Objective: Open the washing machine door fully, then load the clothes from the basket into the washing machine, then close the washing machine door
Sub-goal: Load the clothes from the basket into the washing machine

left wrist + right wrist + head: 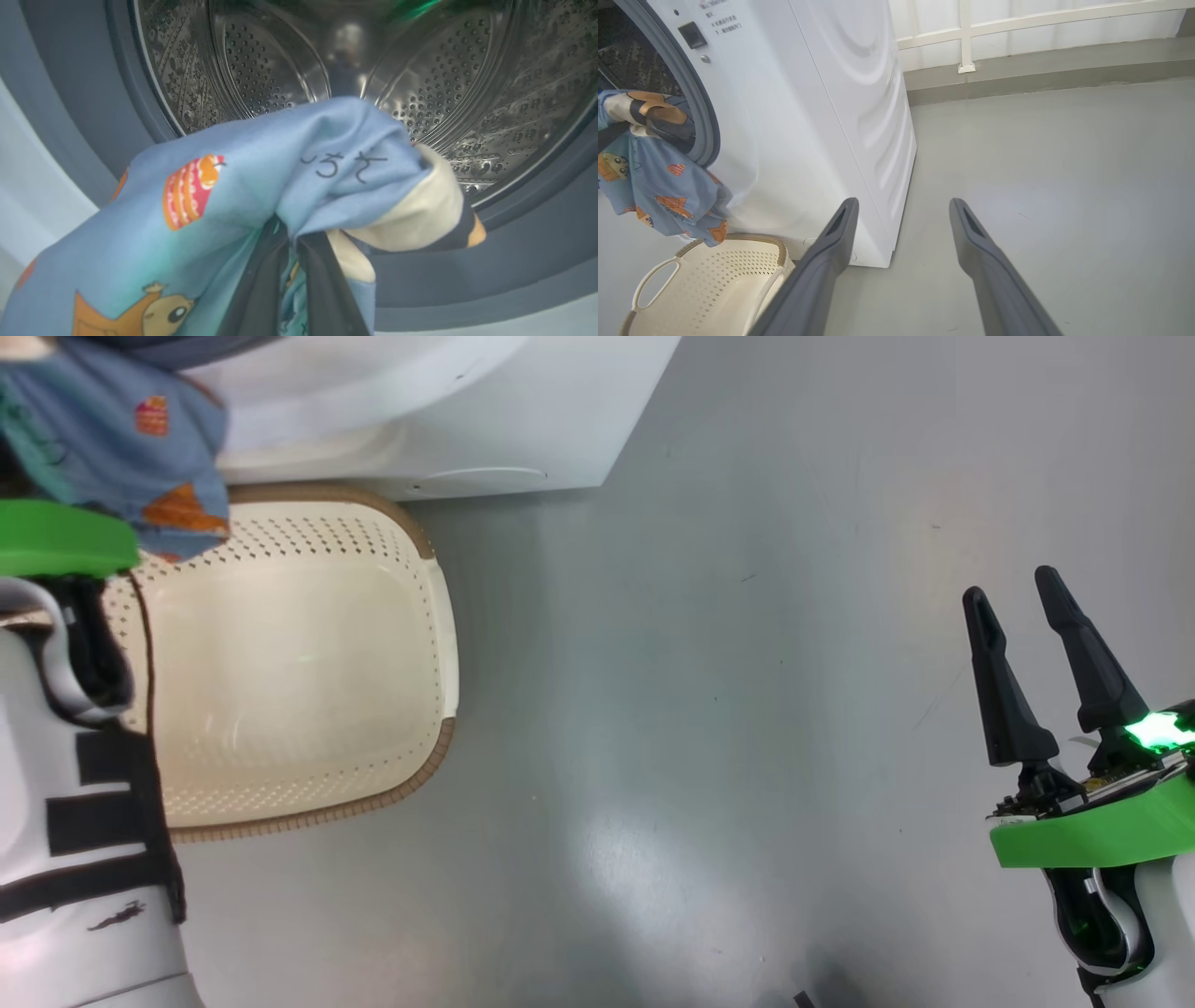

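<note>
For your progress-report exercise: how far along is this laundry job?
Done: the washer's drum stands open and the basket is empty. In hand: the left gripper, shut on the clothes, holds them at the drum mouth, part hanging outside. To do: push them in, release, close the door. The right gripper is open, idle.

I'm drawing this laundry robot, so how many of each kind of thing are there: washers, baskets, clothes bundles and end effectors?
washing machine: 1
basket: 1, with nothing in it
clothes bundle: 1, at the drum mouth
end effectors: 2, the left end effector shut on the clothes bundle, the right end effector open
Total: 5
</note>
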Controlling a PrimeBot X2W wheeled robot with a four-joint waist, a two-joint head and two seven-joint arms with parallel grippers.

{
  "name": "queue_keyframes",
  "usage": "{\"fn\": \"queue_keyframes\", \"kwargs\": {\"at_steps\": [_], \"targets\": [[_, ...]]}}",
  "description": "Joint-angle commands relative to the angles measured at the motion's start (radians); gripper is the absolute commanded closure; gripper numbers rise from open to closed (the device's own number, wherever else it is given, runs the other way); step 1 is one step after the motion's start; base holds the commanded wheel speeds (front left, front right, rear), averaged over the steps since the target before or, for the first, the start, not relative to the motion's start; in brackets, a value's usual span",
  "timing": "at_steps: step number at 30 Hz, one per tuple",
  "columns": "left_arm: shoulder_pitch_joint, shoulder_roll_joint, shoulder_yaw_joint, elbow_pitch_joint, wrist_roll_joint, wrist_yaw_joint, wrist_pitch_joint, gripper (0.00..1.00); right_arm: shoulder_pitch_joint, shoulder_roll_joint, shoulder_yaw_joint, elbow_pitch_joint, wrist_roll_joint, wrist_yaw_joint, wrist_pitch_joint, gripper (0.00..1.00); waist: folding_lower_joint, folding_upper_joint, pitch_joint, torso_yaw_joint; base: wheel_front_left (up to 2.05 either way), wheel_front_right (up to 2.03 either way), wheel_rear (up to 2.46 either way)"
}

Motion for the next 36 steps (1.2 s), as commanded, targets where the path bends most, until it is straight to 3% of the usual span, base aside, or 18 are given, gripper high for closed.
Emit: {"fn": "queue_keyframes", "kwargs": {"at_steps": [1,11,22,32,36], "targets": [[0.012,0.032,0.007,-0.031,0.015,-0.006,-0.005,1.00,0.026,-0.007,0.023,-0.018,-0.005,0.003,-0.005,0.00,0.0001,0.0000,-0.003,-0.001,0.00,0.00,0.00],[-0.159,0.079,-0.062,0.059,0.093,-0.018,-0.005,1.00,0.024,0.025,0.038,-0.009,0.003,0.003,-0.005,0.00,0.0001,0.0000,-0.007,-0.037,0.00,0.00,0.00],[-0.418,0.186,-0.090,0.351,0.128,-0.012,-0.005,1.00,0.009,0.051,0.066,0.003,0.011,0.003,-0.005,0.00,0.0001,0.0000,0.008,-0.100,0.00,0.00,0.00],[-0.522,0.222,-0.142,0.144,0.166,0.029,-0.005,1.00,-0.011,0.059,0.071,0.003,0.014,0.003,-0.005,0.00,0.0001,0.0000,0.040,-0.123,0.00,0.00,0.00],[-0.486,0.226,-0.154,0.182,0.162,0.035,-0.005,1.00,-0.015,0.062,0.074,0.007,0.015,0.003,-0.005,0.00,0.0001,0.0000,0.042,-0.123,0.00,0.00,0.00]]}}
